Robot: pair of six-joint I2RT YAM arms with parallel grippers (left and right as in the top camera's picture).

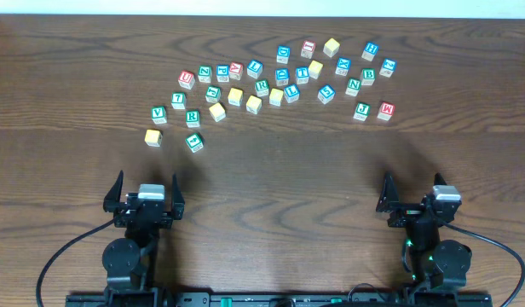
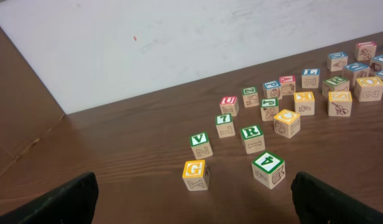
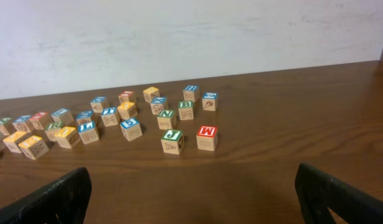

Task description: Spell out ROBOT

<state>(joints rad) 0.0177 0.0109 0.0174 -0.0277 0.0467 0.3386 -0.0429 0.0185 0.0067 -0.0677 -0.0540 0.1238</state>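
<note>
Blocks (image 1: 282,75), small wooden cubes with pale raw sides and letter faces framed in green, blue, red or yellow, lie loose in an arc across the 12 o'clock half of the table (image 1: 271,196), well apart from both grippers. A green R block (image 1: 192,118) sits near the arc's 9 o'clock end. It has a green V (image 1: 158,112) at its 9 o'clock, a yellow G (image 1: 153,136) toward 8 and a green 4 (image 1: 194,142) at 6. What reads as a second R (image 1: 262,86), also green, sits mid-arc. At the 3 o'clock end a red M (image 1: 385,110) stands just beside a green J (image 1: 361,110). The table is dark brown wood with streaky grain, and a flat white wall (image 2: 179,43) backs it. The left gripper (image 1: 147,183) rests at 7 o'clock and the right gripper (image 1: 413,189) at 5 o'clock. Each has its black fingers spread wide, released, holding nothing.
</note>
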